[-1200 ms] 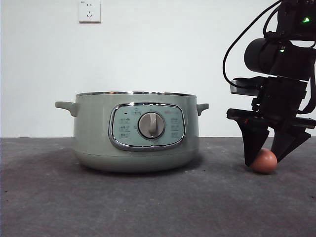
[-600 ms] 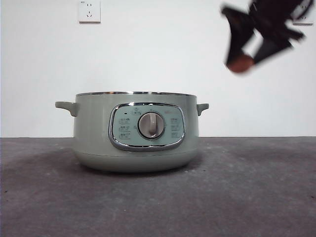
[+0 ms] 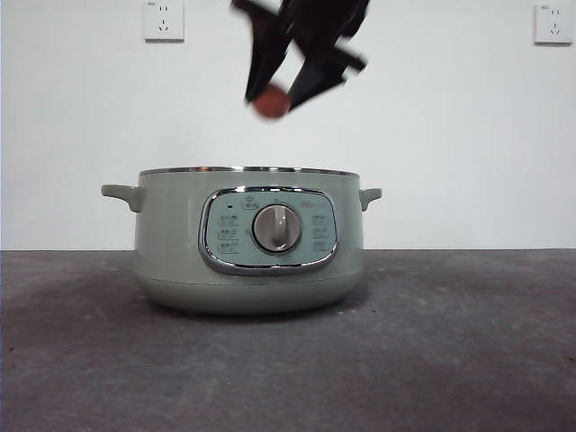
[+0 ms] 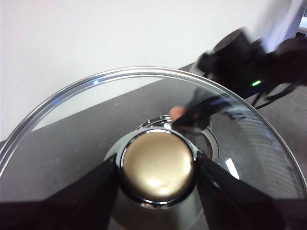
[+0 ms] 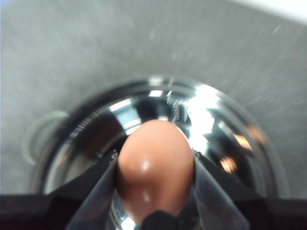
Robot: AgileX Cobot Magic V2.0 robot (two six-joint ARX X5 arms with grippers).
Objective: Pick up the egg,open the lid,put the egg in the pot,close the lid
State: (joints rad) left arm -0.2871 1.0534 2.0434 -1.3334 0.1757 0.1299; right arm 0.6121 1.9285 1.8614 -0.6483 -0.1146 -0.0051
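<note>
The sage-green pot stands open in the middle of the table, its chrome rim bare. Just above its opening hangs the reddish-brown egg, with my right gripper shut on it. The right wrist view shows the egg between the jaws of that gripper, over the pot's shiny inside. My left gripper is shut on the knob of the clear glass lid, held up in the air. Through the glass I see the egg and the pot below. The lid is out of the front view.
The pot's control panel and silver dial face the front camera. The dark grey table stretches to both sides of the pot. Two wall sockets sit high on the white wall behind.
My right gripper has lifted the egg off the table at the right and carried it up and to the left, to above the pot's opening.
</note>
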